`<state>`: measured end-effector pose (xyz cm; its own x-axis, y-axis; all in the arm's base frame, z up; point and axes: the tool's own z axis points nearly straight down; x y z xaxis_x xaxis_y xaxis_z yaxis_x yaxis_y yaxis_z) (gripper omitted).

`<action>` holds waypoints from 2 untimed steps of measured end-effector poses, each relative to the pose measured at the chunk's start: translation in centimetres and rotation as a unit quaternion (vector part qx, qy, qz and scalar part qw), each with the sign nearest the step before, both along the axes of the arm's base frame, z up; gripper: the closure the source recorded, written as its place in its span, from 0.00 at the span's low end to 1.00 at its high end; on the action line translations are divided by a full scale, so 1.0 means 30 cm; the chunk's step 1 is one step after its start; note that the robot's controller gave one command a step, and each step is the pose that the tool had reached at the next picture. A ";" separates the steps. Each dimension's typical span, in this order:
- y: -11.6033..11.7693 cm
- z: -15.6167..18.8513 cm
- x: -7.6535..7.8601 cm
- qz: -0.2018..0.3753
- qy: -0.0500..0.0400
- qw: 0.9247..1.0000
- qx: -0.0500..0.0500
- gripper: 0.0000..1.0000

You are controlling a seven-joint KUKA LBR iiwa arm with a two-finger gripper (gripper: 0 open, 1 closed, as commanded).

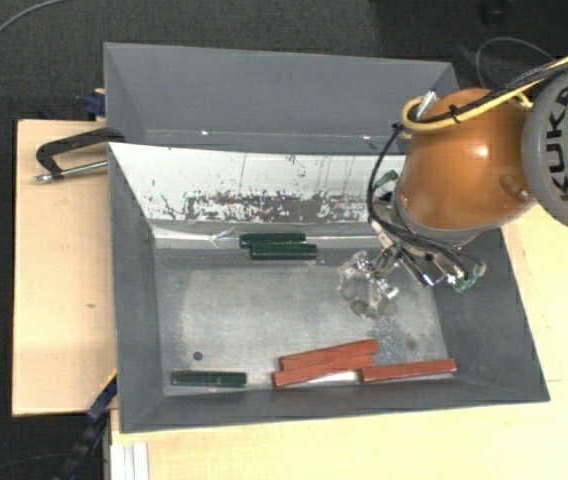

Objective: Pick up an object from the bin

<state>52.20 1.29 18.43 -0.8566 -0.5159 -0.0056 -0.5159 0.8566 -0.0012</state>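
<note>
Gripper (pixel 369 288): I find it low in the right-centre of the grey metal bin (pixel 264 93), under my orange wrist cover (pixel 459 168) and its cables. It hangs over bare floor. Whether it is open or closed I cannot tell; the metal parts at its tip do not resolve well enough.

Nearest items: a group of red-brown flat bars toward the front wall, just forward of the gripper and apart from it.
- One red-brown bar (pixel 326 357) lies slightly tilted, its right end the closest point to the gripper.
- A second red-brown bar (pixel 409 371) lies to its right, parallel to the front wall, with the near ends of the two meeting or nearly so.
- A pale strip (pixel 334 376) runs along the front edge of the tilted bar; what it is I cannot say.

Other contents:
- A pair of dark green bars (pixel 279 245) lies side by side at the foot of the back wall, left of the gripper and well apart from it.
- A single dark green bar (pixel 209 378) lies at the front left, along the front wall.
- A small dark speck (pixel 198 357) sits just behind it, too small to identify.
</note>
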 end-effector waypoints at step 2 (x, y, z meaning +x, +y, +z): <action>-0.150 -0.380 -0.091 0.125 0.002 0.992 -0.001 0.00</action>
<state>49.46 -3.21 7.04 -0.7021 -0.7121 -0.0014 -0.7121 0.7021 0.0006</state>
